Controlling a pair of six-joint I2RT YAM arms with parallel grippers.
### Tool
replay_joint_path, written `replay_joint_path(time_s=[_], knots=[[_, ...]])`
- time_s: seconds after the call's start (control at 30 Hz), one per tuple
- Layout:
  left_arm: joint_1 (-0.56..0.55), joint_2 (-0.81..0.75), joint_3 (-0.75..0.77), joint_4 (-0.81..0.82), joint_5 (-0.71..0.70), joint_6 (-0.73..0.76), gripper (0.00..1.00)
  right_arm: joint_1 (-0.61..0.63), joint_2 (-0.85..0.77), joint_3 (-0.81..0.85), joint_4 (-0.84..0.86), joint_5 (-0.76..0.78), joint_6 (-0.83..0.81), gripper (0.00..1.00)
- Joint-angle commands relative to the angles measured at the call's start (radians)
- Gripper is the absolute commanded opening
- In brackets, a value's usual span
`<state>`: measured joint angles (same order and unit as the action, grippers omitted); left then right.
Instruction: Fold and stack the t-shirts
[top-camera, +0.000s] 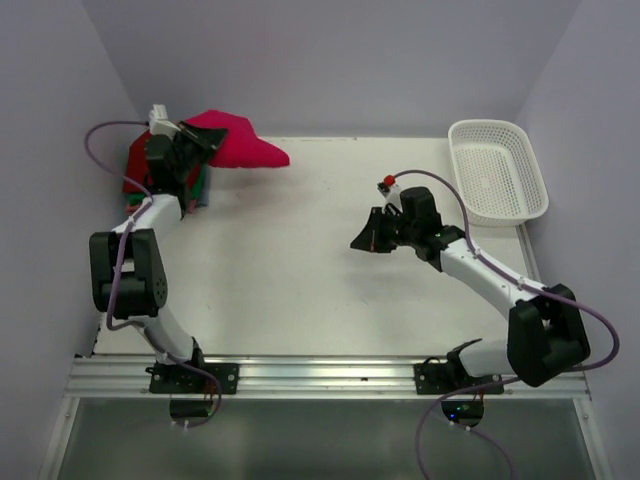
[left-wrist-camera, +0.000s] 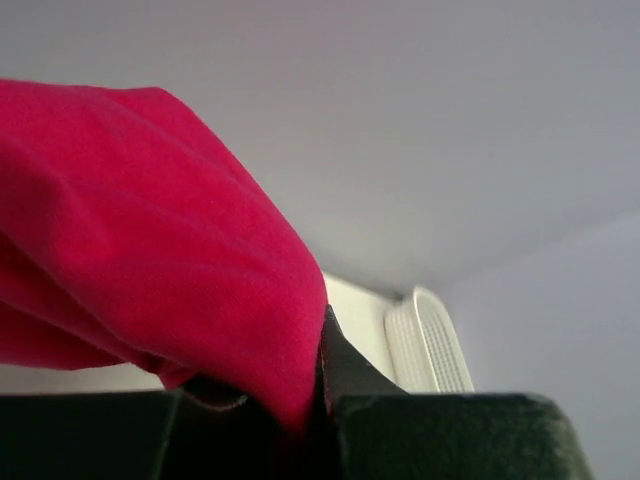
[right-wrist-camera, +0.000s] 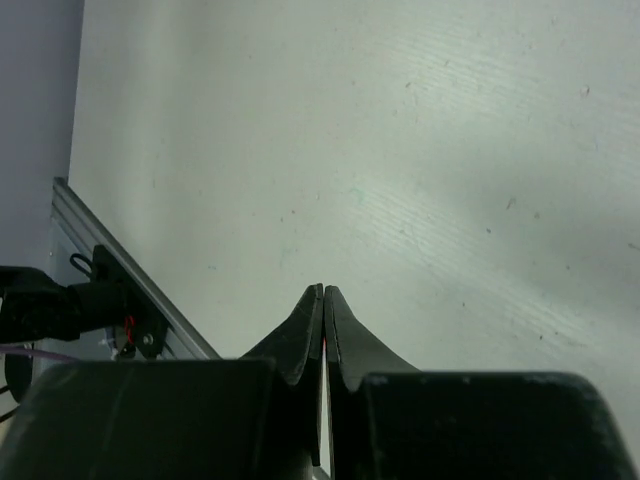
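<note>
While cloth bulges above its fingers (left-wrist-camera: 347, 368), the left gripper (top-camera: 197, 140) clamps the crimson-pink t-shirt (top-camera: 245, 148). The right gripper (right-wrist-camera: 323, 292) looks closed, empty.

lab test cell, plain lilac walls (top-camera: 330, 60), white table (top-camera: 300, 300), aluminium rail (top-camera: 330, 373)

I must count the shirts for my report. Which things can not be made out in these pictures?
- Folded stack, top view: the left arm covers most of it, so the number of shirts cannot be counted.
- Crimson-pink t-shirt, held by the left gripper: bunched in the top view and cut by the left edge in the left wrist view, so the sleeves cannot be told.
- Basket, left wrist view: only one end shows.
</note>
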<state>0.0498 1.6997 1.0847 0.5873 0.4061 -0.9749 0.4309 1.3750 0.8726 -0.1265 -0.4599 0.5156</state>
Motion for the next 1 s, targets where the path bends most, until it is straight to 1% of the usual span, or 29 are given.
replay_joint_path(time_s=[0.0,0.03,0.07,0.1,0.17,0.23,0.27,0.3,0.37,0.4,0.47,0.5,0.53,0.57,0.6,0.7,0.77,0.93,0.97], knots=[[0.154,0.11,0.209,0.063,-0.069,-0.103,0.0,-0.003,-0.062,-0.055,-0.082,0.013,-0.019,0.0],[0.2,0.144,0.316,0.069,-0.067,-0.141,0.0,-0.003,-0.079,-0.061,-0.087,0.015,-0.017,0.0],[0.22,0.176,0.372,0.066,-0.072,-0.159,0.0,-0.001,-0.082,-0.066,-0.103,0.024,-0.017,0.0],[0.237,0.234,0.474,0.078,-0.072,-0.168,0.0,0.0,-0.088,-0.07,-0.116,0.03,-0.017,0.0],[0.289,0.268,0.555,0.095,-0.082,-0.171,0.0,0.003,-0.1,-0.07,-0.16,0.049,-0.034,0.0],[0.323,0.293,0.613,0.072,-0.116,-0.119,0.0,0.006,-0.112,-0.066,-0.188,0.063,-0.045,0.0],[0.331,0.301,0.616,0.048,-0.131,-0.107,0.0,0.008,-0.129,-0.064,-0.202,0.07,-0.045,0.0],[0.337,0.323,0.609,0.04,-0.128,-0.105,0.0,0.006,-0.137,-0.06,-0.211,0.076,-0.045,0.0],[0.351,0.342,0.517,0.078,-0.104,-0.12,0.0,0.008,-0.149,-0.046,-0.226,0.073,-0.043,0.0],[0.354,0.351,0.406,0.106,-0.108,-0.133,0.0,0.009,-0.151,-0.037,-0.235,0.075,-0.042,0.0],[0.355,0.37,0.307,0.176,-0.112,-0.177,0.0,0.012,-0.155,-0.021,-0.265,0.076,-0.049,0.0],[0.357,0.397,0.229,0.205,-0.101,-0.194,0.0,0.015,-0.162,-0.014,-0.271,0.078,-0.052,0.0],[0.36,0.408,0.193,0.232,-0.096,-0.22,0.0,0.019,-0.166,-0.012,-0.277,0.09,-0.06,0.0],[0.361,0.414,0.158,0.253,-0.108,-0.229,0.0,0.02,-0.172,-0.012,-0.289,0.096,-0.063,0.0],[0.361,0.414,0.091,0.253,-0.127,-0.237,0.0,0.02,-0.177,-0.015,-0.295,0.099,-0.066,0.0],[0.361,0.397,0.015,0.192,-0.187,-0.252,0.0,0.02,-0.186,-0.03,-0.302,0.099,-0.071,0.0],[0.361,0.391,-0.002,0.175,-0.213,-0.26,0.0,0.02,-0.2,-0.041,-0.291,0.099,-0.066,0.0],[0.363,0.351,0.014,0.19,-0.176,-0.278,0.0,0.022,-0.226,-0.066,-0.289,0.113,-0.068,0.0],[0.361,0.338,0.009,0.227,-0.162,-0.288,0.09,0.02,-0.228,-0.069,-0.288,0.118,-0.068,0.0]])
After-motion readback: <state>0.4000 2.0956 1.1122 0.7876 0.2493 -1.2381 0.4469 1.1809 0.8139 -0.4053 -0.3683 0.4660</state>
